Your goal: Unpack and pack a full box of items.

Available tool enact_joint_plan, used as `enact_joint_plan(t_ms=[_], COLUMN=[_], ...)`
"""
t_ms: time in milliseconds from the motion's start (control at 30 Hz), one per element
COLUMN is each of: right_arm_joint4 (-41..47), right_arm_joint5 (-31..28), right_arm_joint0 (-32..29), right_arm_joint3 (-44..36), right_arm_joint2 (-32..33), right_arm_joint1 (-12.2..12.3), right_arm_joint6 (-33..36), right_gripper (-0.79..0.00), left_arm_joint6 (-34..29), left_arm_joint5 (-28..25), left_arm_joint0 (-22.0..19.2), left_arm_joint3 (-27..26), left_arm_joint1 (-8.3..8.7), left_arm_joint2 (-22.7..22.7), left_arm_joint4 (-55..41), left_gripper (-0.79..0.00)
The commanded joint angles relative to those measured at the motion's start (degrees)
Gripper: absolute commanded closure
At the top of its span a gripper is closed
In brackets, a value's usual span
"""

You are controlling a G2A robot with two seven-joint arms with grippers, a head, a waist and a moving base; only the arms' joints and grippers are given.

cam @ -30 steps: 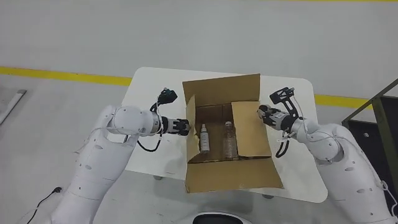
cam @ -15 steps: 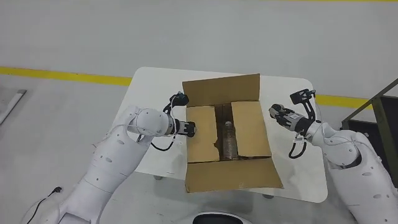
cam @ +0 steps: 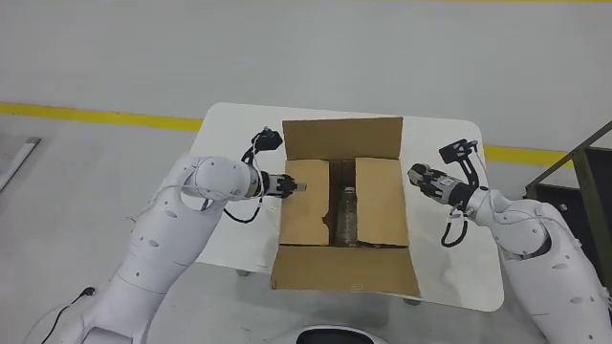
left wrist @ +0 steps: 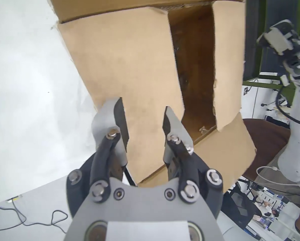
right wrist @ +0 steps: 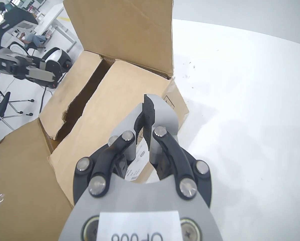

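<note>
A brown cardboard box stands mid-table, its two side flaps folded flat, its far flap upright and its near flap hanging out. Through the gap between the side flaps a clear bottle shows inside. My left gripper is open just above the left side flap, its fingertips spread over the cardboard. My right gripper is shut and empty, just off the box's right side, pointing at the right side flap.
The white table has bare room left and right of the box. A dark green frame stands past the table's right edge. Yellow lines cross the floor beyond.
The left side flap went from half-raised to flat, hiding one of the two bottles. The left gripper pushed in over its flap, then drew back slightly. The right gripper pulled away rightward. The box shifted slightly.
</note>
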Motion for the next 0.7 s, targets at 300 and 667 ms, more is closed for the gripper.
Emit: enact_joint_plan(t_ms=[300, 667], right_arm_joint4=[2.75, 3.82], right_arm_joint5=[-2.99, -4.17], right_arm_joint0=[1.1, 1.55], right_arm_joint3=[1.83, 1.4], right_arm_joint2=[-0.9, -2.18], right_arm_joint1=[0.0, 0.03], right_arm_joint6=[-0.24, 0.16], right_gripper=[0.0, 0.0], left_arm_joint6=[-5.72, -4.39], left_arm_joint5=[-7.06, -11.16], left_arm_joint0=[7.46, 8.81], left_arm_joint3=[-12.97, -14.51], left_arm_joint1=[3.2, 3.49], left_arm_joint2=[-9.84, -9.54], left_arm_joint4=[1.03, 2.36], left_gripper=[-0.785, -0.785])
